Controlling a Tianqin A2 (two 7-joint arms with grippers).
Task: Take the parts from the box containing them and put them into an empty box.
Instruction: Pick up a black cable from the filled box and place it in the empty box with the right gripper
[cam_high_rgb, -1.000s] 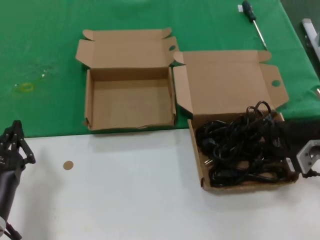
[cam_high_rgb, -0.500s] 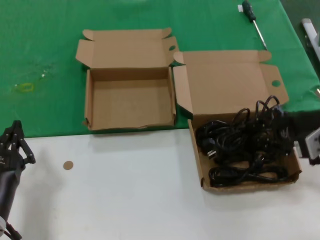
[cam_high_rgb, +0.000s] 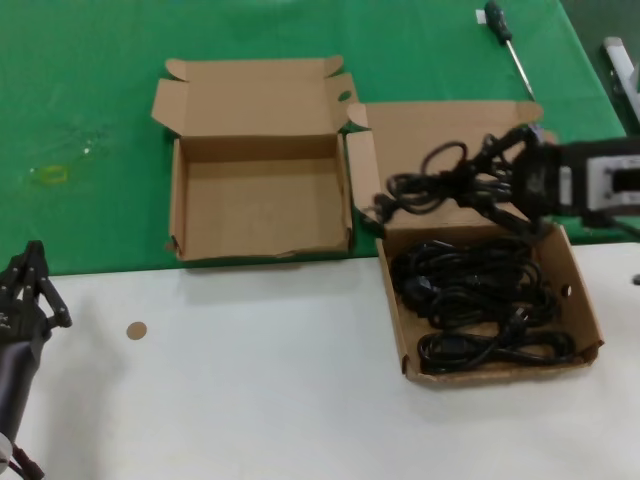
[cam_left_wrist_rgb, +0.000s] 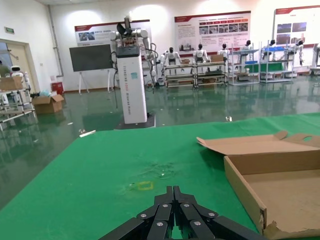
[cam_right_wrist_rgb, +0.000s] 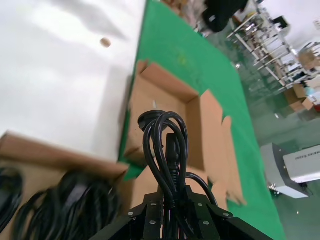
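Note:
My right gripper (cam_high_rgb: 520, 180) is shut on a black power cord bundle (cam_high_rgb: 450, 185) and holds it in the air over the tall lid of the larger cardboard box (cam_high_rgb: 583, 300). Its loops (cam_right_wrist_rgb: 165, 145) stick out past the jaws in the right wrist view. More black cords (cam_high_rgb: 470, 300) lie in that larger box. The smaller cardboard box (cam_high_rgb: 176, 215) stands to its left with nothing in it, and appears again as box (cam_right_wrist_rgb: 165, 115) in the right wrist view. My left gripper (cam_high_rgb: 25, 285) is parked, shut and holding nothing, at the near left edge; in its wrist view the gripper (cam_left_wrist_rgb: 173, 192) faces the green cloth, with the smaller box (cam_left_wrist_rgb: 240, 185) off to the right.
A green cloth (cam_high_rgb: 80, 120) covers the far half of the table; the near half is white (cam_high_rgb: 250, 400). A screwdriver (cam_high_rgb: 508, 45) lies at the back right. A small brown disc (cam_high_rgb: 136, 330) sits on the white part. A metal piece (cam_high_rgb: 620, 60) is at the right edge.
My right gripper rose out of the larger box and moved back and left, lifting one cord bundle clear of the rest. The left arm stayed still.

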